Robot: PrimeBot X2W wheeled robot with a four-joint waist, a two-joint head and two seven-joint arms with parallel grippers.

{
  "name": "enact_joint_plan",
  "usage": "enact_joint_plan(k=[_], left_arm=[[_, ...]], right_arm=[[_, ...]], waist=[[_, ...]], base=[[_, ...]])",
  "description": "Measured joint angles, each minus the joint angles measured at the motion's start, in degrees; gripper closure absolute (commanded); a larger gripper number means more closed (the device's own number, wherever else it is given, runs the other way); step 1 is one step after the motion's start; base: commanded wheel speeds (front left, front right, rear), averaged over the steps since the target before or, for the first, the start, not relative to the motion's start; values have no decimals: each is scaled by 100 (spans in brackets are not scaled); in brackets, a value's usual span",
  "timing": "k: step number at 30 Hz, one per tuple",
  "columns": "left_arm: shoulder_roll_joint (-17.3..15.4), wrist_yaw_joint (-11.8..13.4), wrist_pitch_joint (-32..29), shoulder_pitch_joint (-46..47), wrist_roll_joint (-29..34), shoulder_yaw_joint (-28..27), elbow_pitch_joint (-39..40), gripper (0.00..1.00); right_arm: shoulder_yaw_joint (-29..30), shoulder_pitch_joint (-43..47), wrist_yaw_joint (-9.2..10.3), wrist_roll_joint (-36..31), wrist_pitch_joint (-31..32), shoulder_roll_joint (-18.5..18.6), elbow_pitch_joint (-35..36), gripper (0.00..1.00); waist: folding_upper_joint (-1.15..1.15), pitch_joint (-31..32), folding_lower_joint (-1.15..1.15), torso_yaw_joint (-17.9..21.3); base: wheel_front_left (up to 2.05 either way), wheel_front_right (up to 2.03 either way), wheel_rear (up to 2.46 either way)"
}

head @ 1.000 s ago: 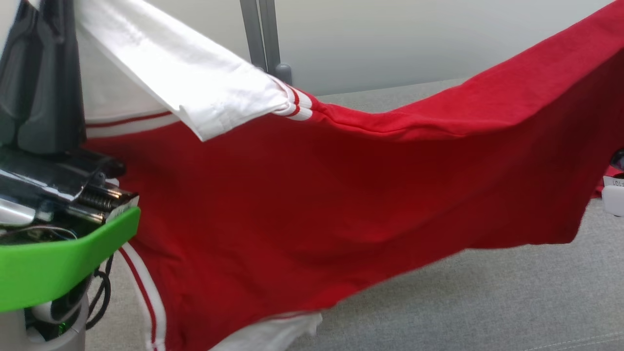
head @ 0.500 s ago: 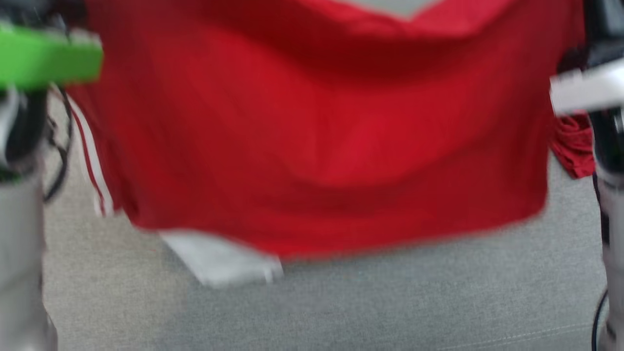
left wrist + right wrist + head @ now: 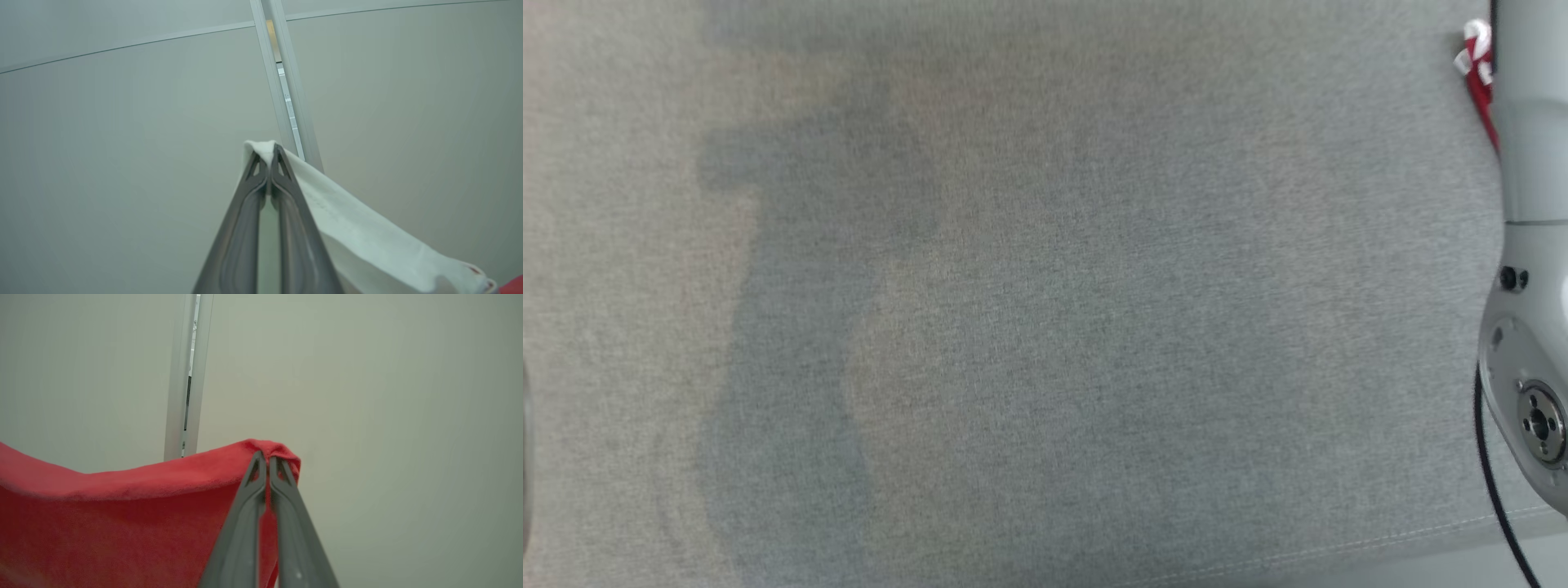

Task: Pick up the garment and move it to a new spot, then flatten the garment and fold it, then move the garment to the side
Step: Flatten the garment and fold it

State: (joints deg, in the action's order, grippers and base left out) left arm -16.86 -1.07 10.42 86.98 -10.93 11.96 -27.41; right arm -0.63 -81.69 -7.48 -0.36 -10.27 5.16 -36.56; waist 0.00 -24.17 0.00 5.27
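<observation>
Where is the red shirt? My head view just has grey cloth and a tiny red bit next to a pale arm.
Observer: In the right wrist view, the right end effector is shut on a red corner of the garment, which hangs from there.
Operator: Is the other one holding it too?
Observer: Yes. In the left wrist view, the left end effector is shut on a white edge of it.
Operator: What's behind the shirt?
Observer: A plain pale wall with a metal post running up it.
</observation>
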Motion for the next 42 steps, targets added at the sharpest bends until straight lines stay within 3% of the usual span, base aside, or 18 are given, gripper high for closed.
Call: enact_joint_plan(k=[4,7,12,19,33,37,42], left_arm=[[167,55,332,-135,-69,-24,-661,100],[301,-48,431,-592,-208,-46,-895,100],[366,-280,455,-1209,-430,-379,-380,100],[425,-521,460,-2329,-680,-828,740,100],[292,-606,460,-5271,-1169,-917,2359,100],[500,-608,461,-6173,-1271,-929,2507,100],[847,-606,461,-7154,-1295,-946,2563,100]], right_arm=[[219,-39,-1,-183,-279,-144,-910,100],[268,112,-1,-303,-398,-178,-1428,100],[277,415,-1,-226,-455,-214,-1803,100],[-55,968,-1,505,-472,-109,-1288,100],[-1110,2853,-1,2140,-478,632,198,100],[-1131,3743,-1,2220,-478,759,477,100],[-918,4803,-3,2405,-478,657,776,100]], waist=[[0,-389,0,-41],[0,-676,1,-84],[0,-1095,1,-164],[0,-1333,1,-314],[0,-599,0,-367],[0,-271,-1,-377],[0,197,-1,-404]], base=[[0,0,0],[0,0,0],[0,0,0],[0,0,0],[0,0,0],[0,0,0],[0,0,0]])
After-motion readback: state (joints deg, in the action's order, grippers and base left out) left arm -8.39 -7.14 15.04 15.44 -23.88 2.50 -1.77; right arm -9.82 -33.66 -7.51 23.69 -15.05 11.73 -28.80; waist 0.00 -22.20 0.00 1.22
